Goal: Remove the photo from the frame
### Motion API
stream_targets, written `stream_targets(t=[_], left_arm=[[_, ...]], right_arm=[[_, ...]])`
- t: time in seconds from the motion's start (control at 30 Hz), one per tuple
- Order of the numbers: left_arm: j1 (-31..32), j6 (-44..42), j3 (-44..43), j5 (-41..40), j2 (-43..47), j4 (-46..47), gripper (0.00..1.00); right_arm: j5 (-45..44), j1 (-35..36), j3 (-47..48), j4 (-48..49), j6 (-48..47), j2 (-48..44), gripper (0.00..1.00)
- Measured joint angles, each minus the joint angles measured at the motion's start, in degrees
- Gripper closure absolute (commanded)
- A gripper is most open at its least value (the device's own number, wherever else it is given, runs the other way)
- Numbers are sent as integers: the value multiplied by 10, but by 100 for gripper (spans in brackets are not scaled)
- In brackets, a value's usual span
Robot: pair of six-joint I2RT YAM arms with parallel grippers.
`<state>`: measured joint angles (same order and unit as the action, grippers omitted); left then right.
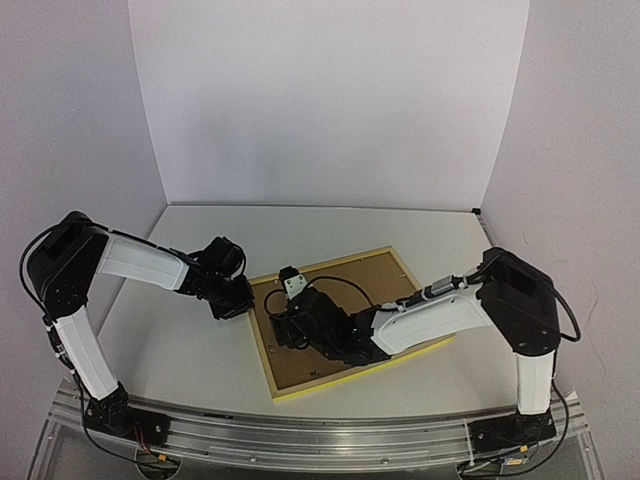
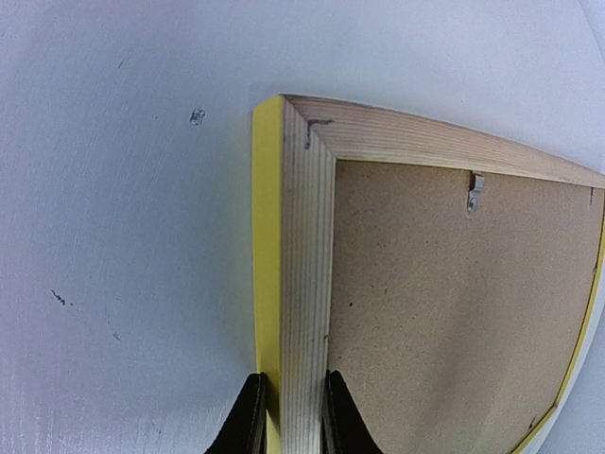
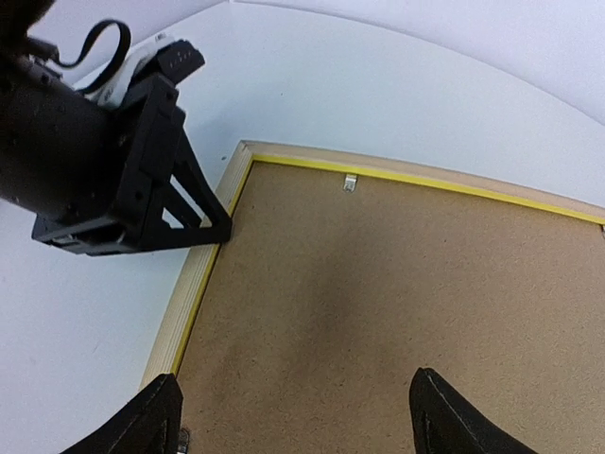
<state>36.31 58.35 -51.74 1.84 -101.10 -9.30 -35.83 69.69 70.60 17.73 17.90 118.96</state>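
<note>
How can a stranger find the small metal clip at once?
Find the frame lying face down on the table. On its brown backing board, at the edge near the left gripper, sits the clip: small shiny grey metal against dull brown.

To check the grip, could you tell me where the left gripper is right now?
In the top view, the left gripper is left of centre, clamped on the left rail of the face-down frame, near its far corner.

Bright even overhead light, soft shadows, wrist views curved at edges
</note>
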Motion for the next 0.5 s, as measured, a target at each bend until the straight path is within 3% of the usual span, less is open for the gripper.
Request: stream_targets(t=[0.2, 0.23, 0.37, 0.5], left_arm=[[6, 11, 30, 9, 24, 5, 99], [9, 15, 35, 10, 29, 5, 95], [33, 21, 50, 11, 47, -10, 41], [64, 11, 55, 19, 75, -51, 11]], right_arm=[[38, -26, -2, -26, 25, -43, 19], [49, -33, -1, -33, 31, -43, 20], [112, -88, 1, -74, 69, -43, 21], [148, -151, -4, -98, 95, -44, 18]])
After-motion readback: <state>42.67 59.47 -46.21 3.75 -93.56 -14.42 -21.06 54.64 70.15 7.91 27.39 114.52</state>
